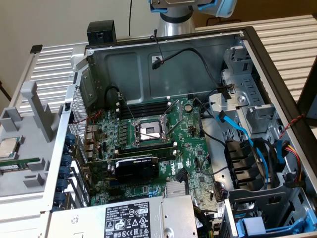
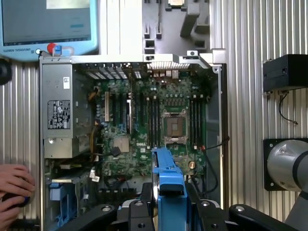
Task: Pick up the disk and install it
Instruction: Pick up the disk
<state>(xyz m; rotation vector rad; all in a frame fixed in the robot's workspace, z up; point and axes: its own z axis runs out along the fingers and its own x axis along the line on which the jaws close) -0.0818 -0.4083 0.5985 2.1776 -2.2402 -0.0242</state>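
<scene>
Below me lies the open grey metal computer case, with its green motherboard. My black claw grips the disk by its bright blue plastic carrier frame, hovering over the board. I judge it rigid, weighty and shock-sensitive; the frame's sides give the safest hold.

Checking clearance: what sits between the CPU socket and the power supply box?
A black graphics card lies between the CPU socket and the power supply box, seen in the exterior view.
</scene>
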